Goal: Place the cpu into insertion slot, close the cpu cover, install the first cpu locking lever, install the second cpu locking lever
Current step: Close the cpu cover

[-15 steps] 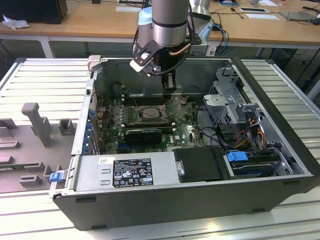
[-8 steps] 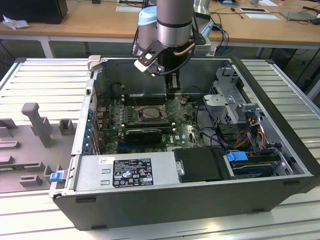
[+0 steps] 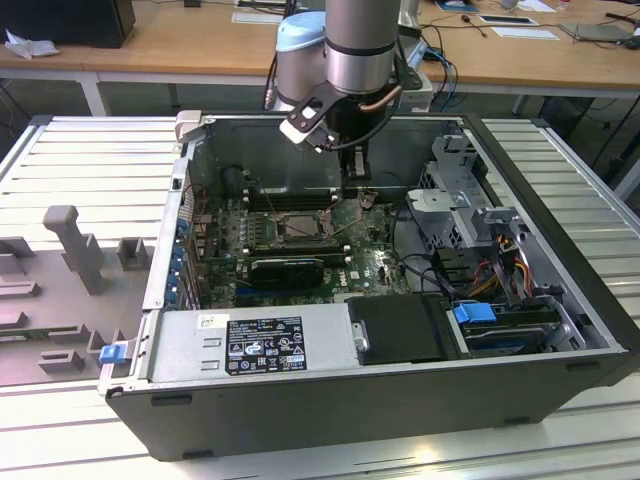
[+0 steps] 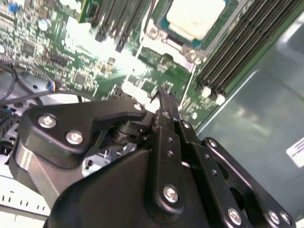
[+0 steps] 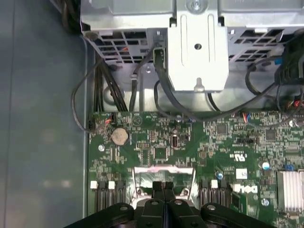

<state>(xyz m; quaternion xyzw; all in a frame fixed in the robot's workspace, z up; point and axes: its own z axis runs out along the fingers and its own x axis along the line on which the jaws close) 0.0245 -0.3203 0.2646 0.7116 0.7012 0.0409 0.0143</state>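
my tool (image 4: 164,97) is clenched, its two black fingers (image 5: 156,211) pressed flat together with only a hairline between them in both wrist views. whether anything thin is caught there i cannot tell, because my own linkage covers the place where the tips come near the board. in the exterior view my arm (image 3: 355,60) reaches down into the open computer case (image 3: 400,400). the tips sit low over the green circuit board (image 5: 156,142), just beside the insertion slot (image 3: 300,227), toward the exterior view's right of it.

close past the tips in the first wrist view lies a silver metal frame (image 5: 164,172) between two banks of memory slots (image 5: 107,190). its nearer part is hidden behind my fingers, and i cannot tell which piece of the socket it is.

the cpu (image 4: 195,16) lies flat in the insertion slot, pale face up, washed out by glare and cut off by the picture's edge. being square it has no long axis, and its edges run parallel with the memory slots on either side. a darker rim and silver lugs (image 4: 190,56) frame it, and i cannot make out whether a cover plate lies down over it.

farther out on the board sits a round coin cell (image 5: 119,136). beyond the board's edge stands a grey drive cage (image 5: 197,42), with black cables (image 5: 114,90) looping from it down to the board. the case rests on a ribbed metal tabletop (image 3: 90,150).
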